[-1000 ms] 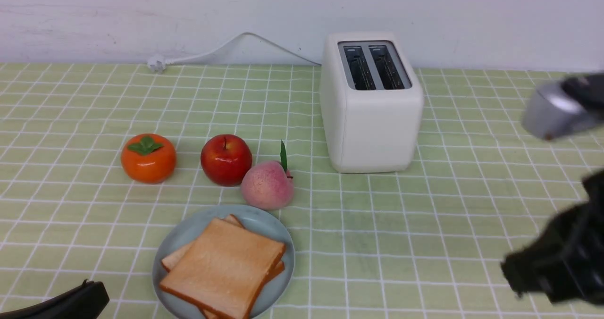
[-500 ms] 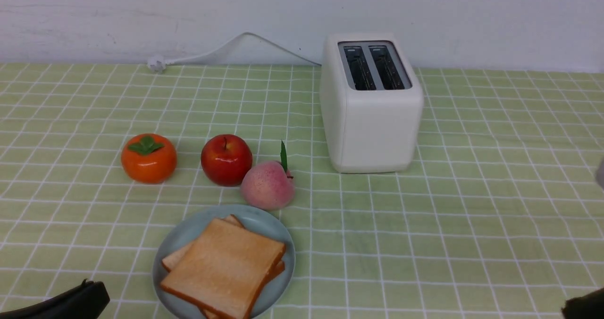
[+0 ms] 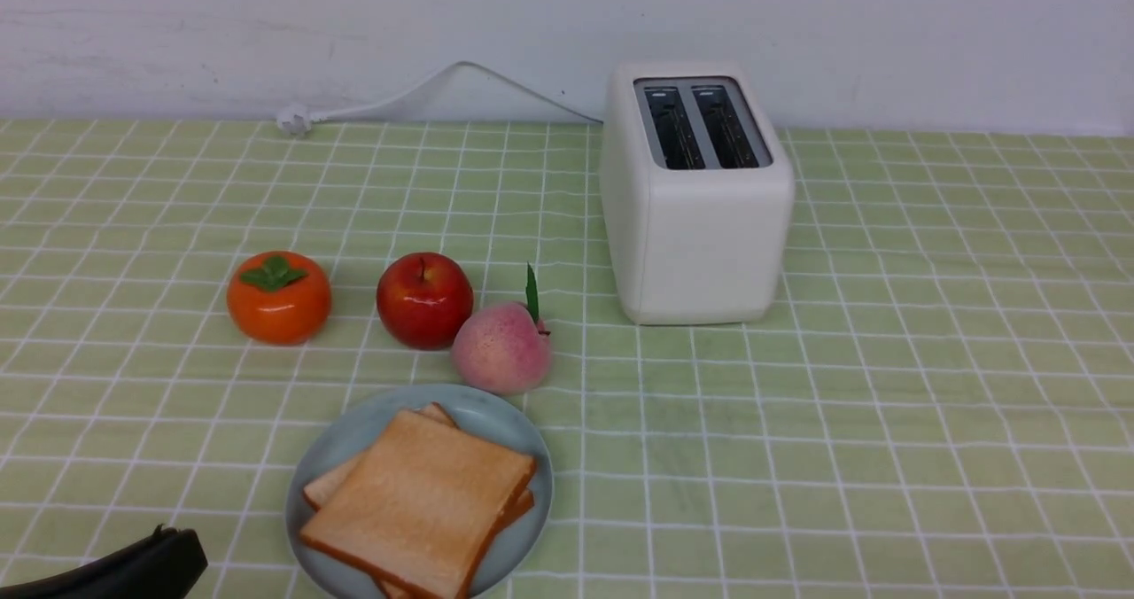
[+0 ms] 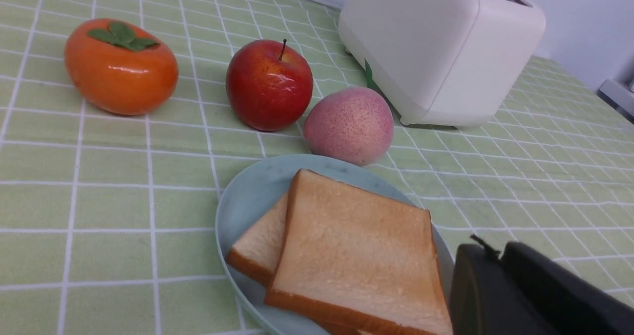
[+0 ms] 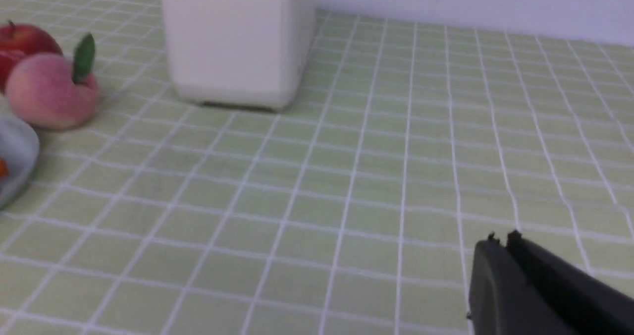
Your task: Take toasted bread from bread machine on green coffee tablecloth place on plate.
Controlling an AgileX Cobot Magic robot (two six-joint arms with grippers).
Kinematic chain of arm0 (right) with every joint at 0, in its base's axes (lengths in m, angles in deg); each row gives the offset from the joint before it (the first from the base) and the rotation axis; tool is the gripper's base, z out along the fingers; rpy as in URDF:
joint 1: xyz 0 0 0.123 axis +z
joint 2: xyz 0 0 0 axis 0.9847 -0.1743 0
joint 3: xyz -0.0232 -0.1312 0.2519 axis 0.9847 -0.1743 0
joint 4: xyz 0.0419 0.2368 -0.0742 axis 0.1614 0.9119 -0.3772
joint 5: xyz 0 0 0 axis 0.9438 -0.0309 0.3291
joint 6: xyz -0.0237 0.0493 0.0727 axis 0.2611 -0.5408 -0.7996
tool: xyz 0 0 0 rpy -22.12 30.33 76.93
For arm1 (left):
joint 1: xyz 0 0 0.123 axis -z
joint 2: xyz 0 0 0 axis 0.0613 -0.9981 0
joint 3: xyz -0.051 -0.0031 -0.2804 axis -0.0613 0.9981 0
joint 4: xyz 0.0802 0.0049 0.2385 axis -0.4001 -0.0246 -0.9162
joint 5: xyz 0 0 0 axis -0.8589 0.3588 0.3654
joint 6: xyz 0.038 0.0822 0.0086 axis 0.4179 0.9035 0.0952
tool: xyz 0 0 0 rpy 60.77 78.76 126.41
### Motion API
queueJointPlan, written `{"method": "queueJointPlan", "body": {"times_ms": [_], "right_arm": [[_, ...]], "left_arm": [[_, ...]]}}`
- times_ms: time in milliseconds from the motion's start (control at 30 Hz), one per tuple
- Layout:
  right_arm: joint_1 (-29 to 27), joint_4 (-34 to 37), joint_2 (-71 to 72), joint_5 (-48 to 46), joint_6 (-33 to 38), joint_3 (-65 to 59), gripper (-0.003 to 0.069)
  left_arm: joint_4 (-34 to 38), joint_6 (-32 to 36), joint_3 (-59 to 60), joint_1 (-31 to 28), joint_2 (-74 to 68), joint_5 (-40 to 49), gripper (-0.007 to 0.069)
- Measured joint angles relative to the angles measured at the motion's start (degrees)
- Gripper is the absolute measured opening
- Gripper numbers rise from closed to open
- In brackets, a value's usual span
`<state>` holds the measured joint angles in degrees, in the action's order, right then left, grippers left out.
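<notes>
Finding both toasted bread slices stacked on the plate, you have the left gripper nearer, just beside its rim, clenched and empty like the right gripper.

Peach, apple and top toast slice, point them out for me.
peach [image 3: 500, 347]: front view, middle of its pink skin.
apple [image 3: 424, 299]: front view, red front face.
top toast slice [image 3: 416, 501]: front view, centre of its golden face.

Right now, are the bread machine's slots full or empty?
Empty. Both dark slots of the bread machine show only bare insides in the front view, and two slices of toasted bread lie stacked on the plate.
</notes>
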<state>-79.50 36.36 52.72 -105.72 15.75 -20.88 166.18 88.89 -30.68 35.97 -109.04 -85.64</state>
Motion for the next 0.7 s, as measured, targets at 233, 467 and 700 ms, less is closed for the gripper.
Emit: {"method": "queueJointPlan", "body": {"times_ms": [233, 467, 700], "right_arm": [[-0.4, -0.3, 2.2, 0.3, -6.9, -7.0, -0.0014], [-0.4, -0.2, 2.2, 0.3, -8.0, -7.0, -0.0014], [-0.4, -0.1, 2.2, 0.3, -8.2, -7.0, -0.0012]], "left_arm": [[0.0, 0.0, 0.0, 0.0, 0.1, 0.1, 0.0058], [0.0, 0.0, 0.0, 0.0, 0.1, 0.1, 0.0068], [0.0, 0.0, 0.0, 0.0, 0.1, 0.1, 0.0075]]}}
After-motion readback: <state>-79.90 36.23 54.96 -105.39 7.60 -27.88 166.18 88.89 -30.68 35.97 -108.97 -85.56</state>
